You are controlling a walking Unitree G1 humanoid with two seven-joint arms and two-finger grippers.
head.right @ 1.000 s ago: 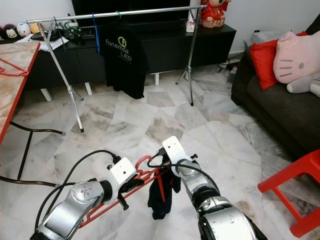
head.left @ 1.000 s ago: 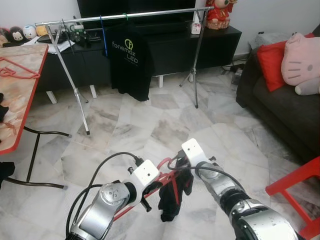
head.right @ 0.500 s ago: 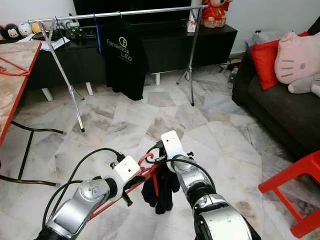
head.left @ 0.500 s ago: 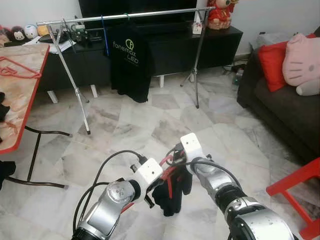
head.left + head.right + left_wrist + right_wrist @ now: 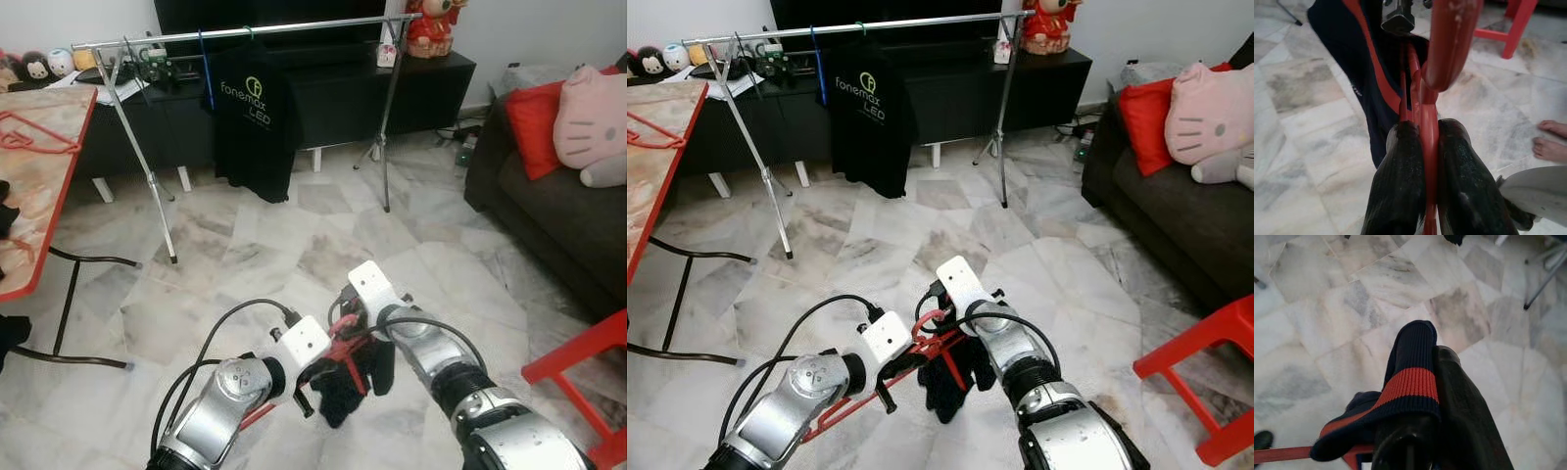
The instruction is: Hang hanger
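Two black-fingered grippers, left gripper [image 5: 315, 375] and right gripper [image 5: 364, 345]; two red plastic hangers [image 5: 1429, 128]; one dark navy garment with a red stripe [image 5: 345, 384]; one black printed T-shirt [image 5: 249, 122] on one silver metal clothes rail [image 5: 245, 30]; one pink cat-shaped plush cushion [image 5: 591, 125].

Marble floor [image 5: 245, 235] under clothes rack [image 5: 157, 196] and red chair [image 5: 588, 372]

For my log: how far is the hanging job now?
Done: a black T-shirt already hangs on the rail. In hand: the left gripper is shut on the red hanger, and the right gripper pinches the dark garment draped on it, low over the floor. Left: carry the hanger to the rail across the room and hook it on.
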